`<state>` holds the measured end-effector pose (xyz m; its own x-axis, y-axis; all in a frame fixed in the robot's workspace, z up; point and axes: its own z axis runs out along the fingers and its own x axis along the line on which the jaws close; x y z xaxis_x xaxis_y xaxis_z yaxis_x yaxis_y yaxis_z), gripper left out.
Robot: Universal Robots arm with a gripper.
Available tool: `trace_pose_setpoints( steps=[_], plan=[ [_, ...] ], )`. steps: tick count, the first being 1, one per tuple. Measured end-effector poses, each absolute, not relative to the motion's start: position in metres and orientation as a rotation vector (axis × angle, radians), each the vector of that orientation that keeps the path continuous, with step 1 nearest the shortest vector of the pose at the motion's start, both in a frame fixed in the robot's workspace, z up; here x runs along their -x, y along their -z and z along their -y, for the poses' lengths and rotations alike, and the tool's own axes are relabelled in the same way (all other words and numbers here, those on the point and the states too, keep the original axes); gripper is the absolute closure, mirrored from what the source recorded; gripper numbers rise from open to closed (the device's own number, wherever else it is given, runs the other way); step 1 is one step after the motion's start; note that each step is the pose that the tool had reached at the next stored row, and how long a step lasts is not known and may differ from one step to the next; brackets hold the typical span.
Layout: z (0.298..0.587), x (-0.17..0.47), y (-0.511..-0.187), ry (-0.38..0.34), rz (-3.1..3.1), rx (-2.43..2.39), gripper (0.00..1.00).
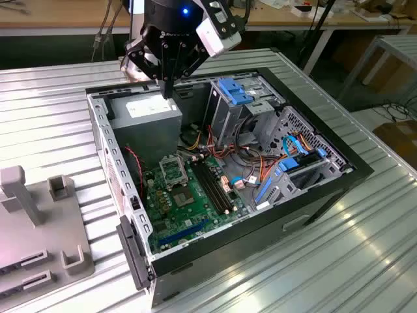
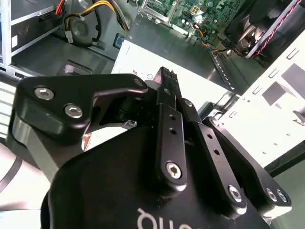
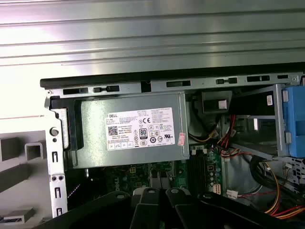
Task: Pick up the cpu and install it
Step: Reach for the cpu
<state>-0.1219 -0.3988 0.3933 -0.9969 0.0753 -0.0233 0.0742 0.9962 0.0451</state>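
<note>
Hovering over boxy grey power supply (image 1: 153, 117), black angular jaws pressed together, ribbed metal table (image 1: 365, 248), green motherboard (image 1: 189, 208).

We appear to be in a robotics lab or workshop, where an opened desktop computer case (image 1: 306, 218) lies on a ribbed metal table (image 1: 352, 261), with wooden workbenches (image 1: 58, 13) and hanging cables (image 1: 104, 29) on the far side.

1. The socket (image 1: 171, 171) on the board lies open from above.
2. The power supply box (image 1: 148, 112) rises just beside it, with the gripper (image 1: 168, 94) close over the box's top.
3. Memory slots (image 1: 214, 186), loose cables (image 1: 260, 164) and the drive cage (image 1: 229, 112) crowd the exterior view's right.
</note>
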Motion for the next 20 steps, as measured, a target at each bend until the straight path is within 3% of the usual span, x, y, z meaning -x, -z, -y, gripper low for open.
trace_pose_setpoints(
  steps=[20],
  plan=[
    [0.3988,0.1252,-0.3908,-0.069,-3.121,-0.117,0.89]
  ],
)
